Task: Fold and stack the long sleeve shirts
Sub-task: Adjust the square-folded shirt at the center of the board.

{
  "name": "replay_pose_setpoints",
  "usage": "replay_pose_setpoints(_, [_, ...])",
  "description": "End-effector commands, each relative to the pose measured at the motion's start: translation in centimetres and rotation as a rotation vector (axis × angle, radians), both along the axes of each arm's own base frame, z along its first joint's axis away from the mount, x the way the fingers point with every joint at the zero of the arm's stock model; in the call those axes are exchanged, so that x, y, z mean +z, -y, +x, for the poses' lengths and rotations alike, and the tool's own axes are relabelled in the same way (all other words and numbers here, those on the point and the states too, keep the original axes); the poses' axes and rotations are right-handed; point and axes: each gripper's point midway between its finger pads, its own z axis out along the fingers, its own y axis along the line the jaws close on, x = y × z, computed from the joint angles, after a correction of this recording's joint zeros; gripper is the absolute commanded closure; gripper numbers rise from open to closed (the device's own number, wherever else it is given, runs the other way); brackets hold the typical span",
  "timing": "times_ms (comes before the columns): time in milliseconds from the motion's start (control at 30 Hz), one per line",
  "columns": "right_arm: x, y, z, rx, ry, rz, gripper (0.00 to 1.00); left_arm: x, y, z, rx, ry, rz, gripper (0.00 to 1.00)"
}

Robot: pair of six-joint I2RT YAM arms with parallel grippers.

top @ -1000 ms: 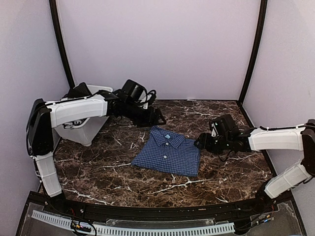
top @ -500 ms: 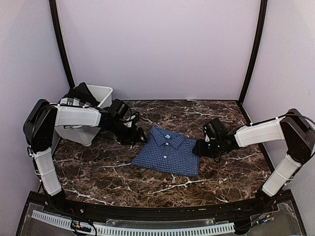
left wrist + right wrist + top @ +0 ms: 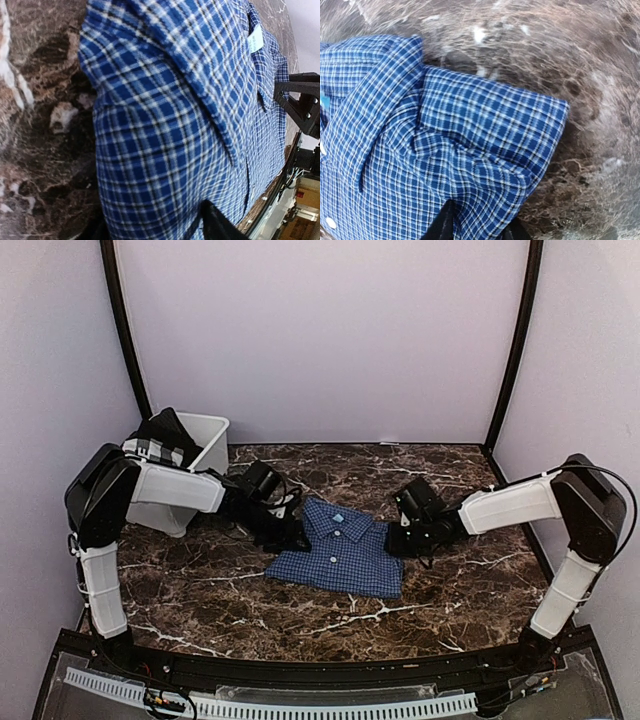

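A blue checked long sleeve shirt (image 3: 340,552) lies folded, collar up, in the middle of the marble table (image 3: 450,605). My left gripper (image 3: 287,532) is at its left shoulder. In the left wrist view the cloth (image 3: 165,125) fills the middle of the frame and lies between my left gripper's (image 3: 155,232) spread fingers (image 3: 215,226). My right gripper (image 3: 397,540) is at the right shoulder. In the right wrist view the folded edge of the shirt (image 3: 470,130) bunches between my right gripper's (image 3: 477,231) close-set fingers (image 3: 442,227).
A white plastic bin (image 3: 205,430) stands at the back left with dark checked cloth (image 3: 160,440) in it, just behind my left arm. Black corner posts (image 3: 515,340) and purple walls bound the table.
Both arms have come down and in toward the shirt. My left gripper moved from behind the collar to the left shoulder, my right gripper to the right shoulder. The shirt's shoulders are slightly bunched.
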Motion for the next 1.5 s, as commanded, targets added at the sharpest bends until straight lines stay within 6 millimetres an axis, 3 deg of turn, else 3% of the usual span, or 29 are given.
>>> replay_pose_setpoints(0, [1.5,-2.4,0.8,0.043,0.035,0.020,0.82,0.7,1.4,0.2,0.002,0.014,-0.021,0.58])
replay_pose_setpoints(67, [2.4,-3.4,1.0,0.064,0.049,0.035,0.92,1.7,1.4,0.6,0.014,0.043,-0.015,0.80])
replay_pose_setpoints(167, [4.4,-5.3,1.4,0.106,0.084,0.063,1.00,3.2,0.4,1.4,0.045,0.100,0.021,0.94])
replay_pose_setpoints(200, [5.5,-6.2,1.7,0.123,0.102,0.078,1.00,4.7,0.3,1.6,0.050,0.132,0.014,0.99])
replay_pose_setpoints(333, [8.7,-8.9,2.1,0.185,0.153,0.113,1.00,8.0,-1.8,1.4,0.099,0.209,0.054,1.00])
replay_pose_setpoints(533, [10.8,-10.4,1.9,0.230,0.176,0.164,1.00,9.3,-4.1,-0.8,0.148,0.215,0.111,1.00])
replay_pose_setpoints(600, [10.1,-10.0,2.0,0.238,0.151,0.168,1.00,9.0,-4.3,-1.2,0.157,0.204,0.127,0.97])
replay_pose_setpoints(700, [8.4,-8.1,2.3,0.236,0.110,0.171,1.00,8.6,-4.6,-0.5,0.177,0.212,0.162,0.65])
replay_pose_setpoints(767, [6.7,-5.6,2.9,0.198,0.089,0.133,1.00,8.6,-4.9,0.3,0.189,0.231,0.186,0.46])
replay_pose_setpoints(833, [4.6,-3.0,3.2,0.160,0.057,0.102,1.00,8.1,-5.4,1.1,0.202,0.225,0.189,0.34])
replay_pose_setpoints(900, [3.0,-1.3,3.4,0.134,0.026,0.079,1.00,7.7,-5.7,1.8,0.210,0.213,0.177,0.31])
replay_pose_setpoints(967, [2.0,-0.6,3.3,0.133,0.002,0.061,0.98,7.3,-5.6,2.1,0.201,0.206,0.168,0.31])
replay_pose_setpoints(1167, [3.1,0.2,3.7,0.108,0.031,0.016,0.62,7.0,-4.1,2.1,0.161,0.188,0.104,0.45])
replay_pose_setpoints(1333, [6.1,1.7,4.3,0.048,0.099,-0.081,0.59,7.0,-3.0,2.0,0.141,0.172,0.049,0.60])
replay_pose_setpoints(1467, [8.4,1.2,3.6,0.035,0.152,-0.106,0.61,6.9,-2.2,1.8,0.127,0.159,0.011,0.66])
